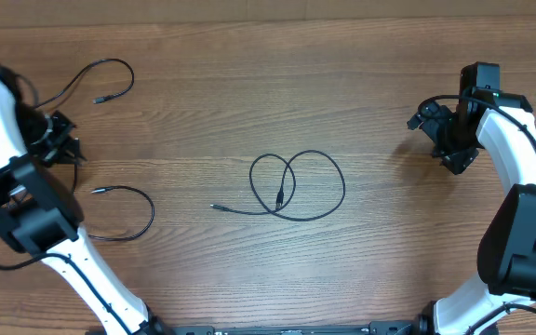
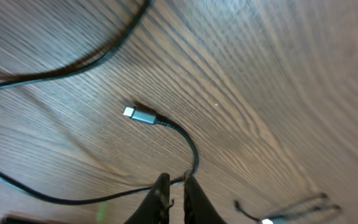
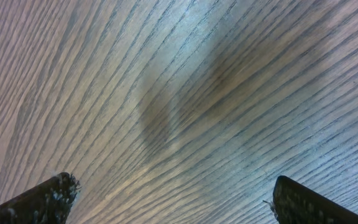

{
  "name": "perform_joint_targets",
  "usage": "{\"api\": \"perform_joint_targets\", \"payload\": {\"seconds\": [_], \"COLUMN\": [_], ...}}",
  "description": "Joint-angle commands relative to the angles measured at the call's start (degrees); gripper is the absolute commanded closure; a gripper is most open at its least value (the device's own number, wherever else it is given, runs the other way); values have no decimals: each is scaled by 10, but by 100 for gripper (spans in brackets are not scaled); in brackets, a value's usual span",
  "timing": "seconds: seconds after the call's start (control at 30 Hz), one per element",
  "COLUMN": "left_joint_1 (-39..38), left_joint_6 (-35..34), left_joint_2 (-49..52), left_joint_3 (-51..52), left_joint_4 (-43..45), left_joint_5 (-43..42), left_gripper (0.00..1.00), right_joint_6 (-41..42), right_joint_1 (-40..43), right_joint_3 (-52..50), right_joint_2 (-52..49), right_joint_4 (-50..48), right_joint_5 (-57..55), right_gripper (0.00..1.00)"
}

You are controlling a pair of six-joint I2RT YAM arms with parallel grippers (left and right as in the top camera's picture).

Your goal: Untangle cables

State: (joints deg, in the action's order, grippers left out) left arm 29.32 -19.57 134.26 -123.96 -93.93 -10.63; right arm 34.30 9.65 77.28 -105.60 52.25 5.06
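Cables (image 1: pixel 280 195): 3 thin black cords on the wood worktop (image 1: pixel 249 65), well apart. The centre one lies mid-worktop, curled into two overlapping loops w/ one plug end inside, prob. the only real tangle. Upper-left cable (image 1: pixel 130 79) and lower-left cable (image 1: pixel 152 212) lie as open curves by the left arm, likely spread there so they don't cross. Left gripper (image 1: pixel 60 140) (image 2: pixel 174 186) sits between those two, fingers nearly together. A cord w/ a silver plug (image 2: pixel 132 113) crosses right at the tips; can't tell if it's pinched. Right gripper (image 1: pixel 449 149) (image 3: pixel 173 182) hangs wide open over bare wood at far right, holding nothing, clear of the work.
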Motion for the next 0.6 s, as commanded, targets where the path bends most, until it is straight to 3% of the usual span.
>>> {"api": "perform_joint_targets", "payload": {"seconds": [0.0,0.13,0.43,0.57], "left_joint_1": [-23,-50,-84,-85], "left_joint_6": [-44,-63,-91,-95], "left_joint_2": [-1,-1,-1,-1], "left_joint_3": [41,91,189,198], "left_joint_4": [15,43,120,135], "left_joint_5": [56,56,58,61], "left_gripper": [89,88,66,71], "right_joint_6": [0,0,0,0], "right_joint_1": [1,1,1,1], "right_joint_3": [-1,-1,-1,-1], "right_joint_2": [5,5,5,5], "right_joint_4": [-2,-2,-2,-2], "right_joint_5": [-7,-7,-7,-7], "right_gripper": [0,0,0,0]}}
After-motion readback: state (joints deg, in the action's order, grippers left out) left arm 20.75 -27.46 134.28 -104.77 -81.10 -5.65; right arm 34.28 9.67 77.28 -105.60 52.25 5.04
